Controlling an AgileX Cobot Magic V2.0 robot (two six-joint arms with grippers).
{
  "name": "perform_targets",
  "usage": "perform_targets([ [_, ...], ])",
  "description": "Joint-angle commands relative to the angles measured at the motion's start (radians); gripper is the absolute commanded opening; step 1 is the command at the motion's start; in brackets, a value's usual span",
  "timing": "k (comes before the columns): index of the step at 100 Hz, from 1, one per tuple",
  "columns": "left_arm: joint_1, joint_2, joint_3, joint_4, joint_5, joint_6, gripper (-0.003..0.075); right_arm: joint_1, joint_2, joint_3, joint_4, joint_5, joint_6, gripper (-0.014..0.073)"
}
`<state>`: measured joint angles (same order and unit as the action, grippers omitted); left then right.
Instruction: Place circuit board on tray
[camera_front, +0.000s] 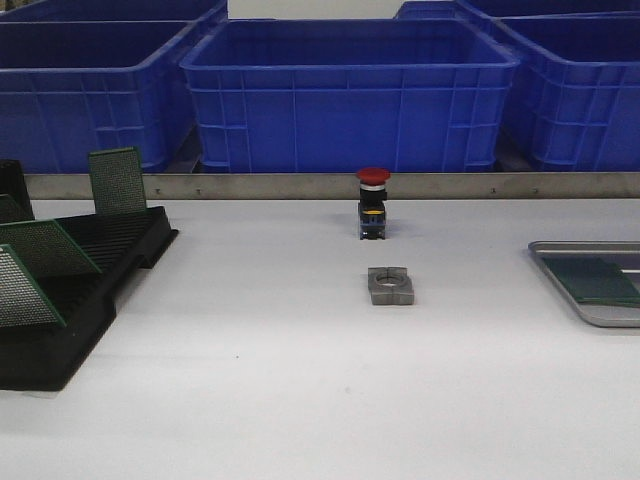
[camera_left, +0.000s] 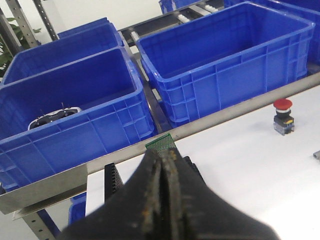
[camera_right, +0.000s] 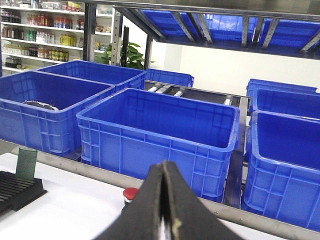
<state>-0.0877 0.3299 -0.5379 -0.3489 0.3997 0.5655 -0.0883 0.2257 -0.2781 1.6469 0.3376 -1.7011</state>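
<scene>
Tray (camera_front: 590, 315) at right already holds one green board (camera_front: 600, 280); more boards (camera_front: 118, 180) wait in the black rack (camera_front: 60, 340). Left gripper (camera_left: 162, 165) and right gripper (camera_right: 165, 175) both pressed together, holding nothing.

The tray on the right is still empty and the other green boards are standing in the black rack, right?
Not quite. The tray isn't empty: the front view shows a green board already lying flat in it. The rest is right: the other boards stand in the black rack on the left.
</scene>
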Motion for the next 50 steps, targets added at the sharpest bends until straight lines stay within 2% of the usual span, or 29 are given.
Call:
perform_targets([
  [1, 0.002, -0.052, 0.035, -0.053, -0.136, -0.014, -0.0020, -0.007, -0.037, 0.010, 0.043, 0.017, 0.000, -0.0066],
  [23, 0.002, -0.182, 0.152, -0.064, -0.170, -0.014, -0.0020, -0.007, -0.112, 0.075, 0.043, 0.050, 0.000, -0.0066],
  [50, 0.002, -0.203, 0.166, -0.064, -0.168, -0.014, -0.0020, -0.007, -0.116, 0.081, 0.044, 0.057, 0.000, -0.0066],
])
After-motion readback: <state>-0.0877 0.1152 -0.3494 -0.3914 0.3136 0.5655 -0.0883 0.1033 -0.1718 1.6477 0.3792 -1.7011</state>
